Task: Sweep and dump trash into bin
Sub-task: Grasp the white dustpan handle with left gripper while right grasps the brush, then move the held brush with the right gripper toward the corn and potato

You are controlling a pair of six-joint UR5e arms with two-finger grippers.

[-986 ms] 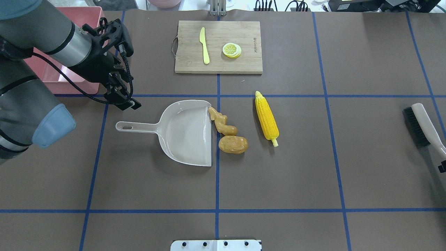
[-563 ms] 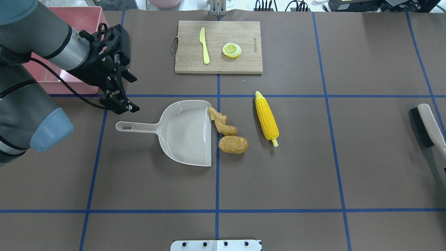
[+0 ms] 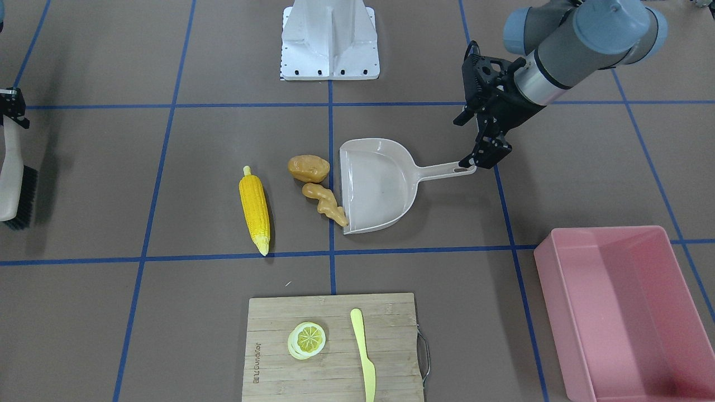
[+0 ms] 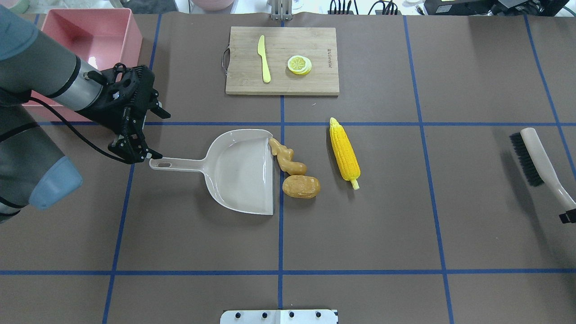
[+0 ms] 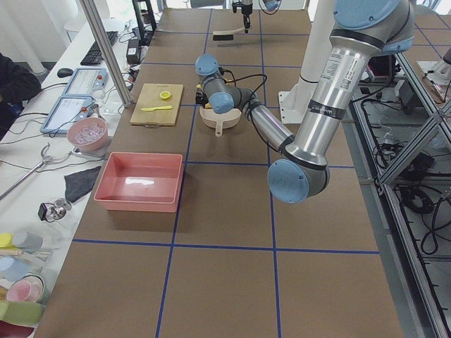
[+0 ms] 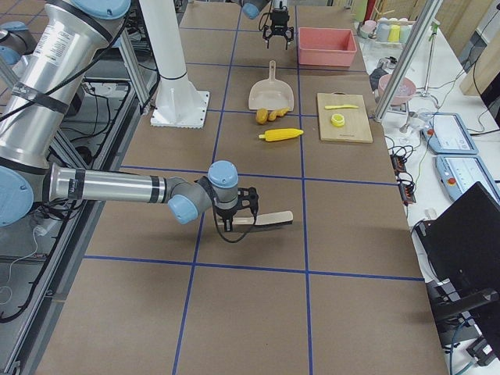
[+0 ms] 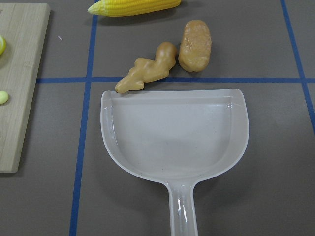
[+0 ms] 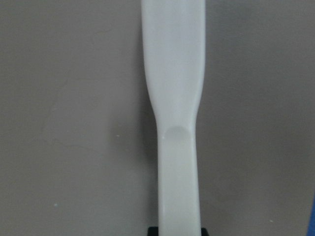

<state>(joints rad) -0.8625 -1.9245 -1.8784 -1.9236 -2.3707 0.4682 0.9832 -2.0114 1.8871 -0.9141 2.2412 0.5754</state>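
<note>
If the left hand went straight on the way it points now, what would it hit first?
The left hand would most likely meet the end of the dustpan handle first; its height above it is unclear.

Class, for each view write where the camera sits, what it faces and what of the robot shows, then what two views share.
Front-facing: across the table, facing the robot's base; left arm, left gripper by the dustpan.
Overhead: behind the robot, looking forward and down; left arm.
Exterior left: table's end; left arm near.
Exterior right: opposite end; right arm near, holding the brush.
Left wrist: faces dustpan; no body.
Right wrist: faces brush handle; body unclear.
Shared: first two show the corn cob.
</note>
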